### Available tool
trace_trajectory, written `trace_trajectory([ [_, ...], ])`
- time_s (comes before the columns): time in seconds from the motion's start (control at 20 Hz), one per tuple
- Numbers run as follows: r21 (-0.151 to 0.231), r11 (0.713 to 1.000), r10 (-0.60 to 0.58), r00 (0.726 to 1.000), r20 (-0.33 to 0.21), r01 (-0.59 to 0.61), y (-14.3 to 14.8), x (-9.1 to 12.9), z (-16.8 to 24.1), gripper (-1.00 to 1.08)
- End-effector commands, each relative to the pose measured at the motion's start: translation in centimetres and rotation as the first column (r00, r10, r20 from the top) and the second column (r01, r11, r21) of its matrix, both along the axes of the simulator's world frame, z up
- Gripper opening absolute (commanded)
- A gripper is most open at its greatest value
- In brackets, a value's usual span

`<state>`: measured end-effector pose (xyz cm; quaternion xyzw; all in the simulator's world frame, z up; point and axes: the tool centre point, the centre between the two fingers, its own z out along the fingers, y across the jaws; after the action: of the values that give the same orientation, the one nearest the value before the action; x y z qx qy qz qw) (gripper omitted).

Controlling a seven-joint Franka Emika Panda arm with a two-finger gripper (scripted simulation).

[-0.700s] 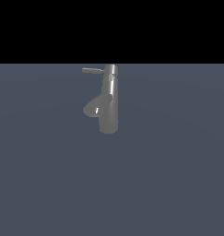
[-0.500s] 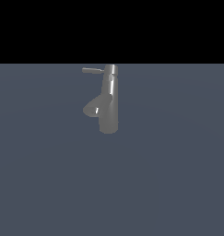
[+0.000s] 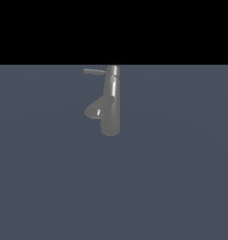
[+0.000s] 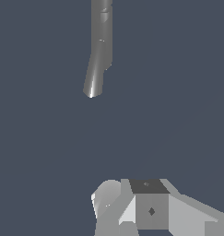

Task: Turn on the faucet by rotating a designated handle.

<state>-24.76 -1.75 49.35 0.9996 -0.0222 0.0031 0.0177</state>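
Faucet [image 3: 110,108] upright on the grey surface [image 3: 181,187].
I see its handle [image 3: 94,71] projecting sideways from the top cap; my gripper's state I cannot tell.

Faucet [image 3: 110,110]: glossy grey metal, smooth, bright highlights. Handle [image 3: 94,71]: same smooth grey metal. Desk [image 3: 181,178]: matt, uniform slate-blue. Gripper [image 4: 132,209] body: matt pale grey, faceted.

flat slate-grey surface [image 3: 181,187], black backdrop [image 3: 113,28]

The faucet [image 3: 110,105] is rendered glossy grey with white glints; the tabletop [image 3: 181,187] is coloured plain slate blue.
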Motion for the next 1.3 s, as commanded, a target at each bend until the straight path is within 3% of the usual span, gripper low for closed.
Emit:
trace_trajectory([
  [0.0,0.000,1.000,0.001,1.000,0.001,-0.001,0.0,0.0,0.0,-1.00],
  [0.4,0.024,0.999,-0.043,0.999,-0.002,0.043,0.1,1.3,0.2,-1.00],
  [0.75,0.072,0.987,-0.140,0.990,-0.016,0.140,0.4,4.2,0.6,-1.00],
  [1.0,0.115,0.961,-0.247,0.968,-0.041,0.250,0.7,7.5,0.7,-1.00],
  [1.25,0.149,0.912,-0.373,0.924,-0.079,0.381,0.9,11.4,0.3,-1.00],
])
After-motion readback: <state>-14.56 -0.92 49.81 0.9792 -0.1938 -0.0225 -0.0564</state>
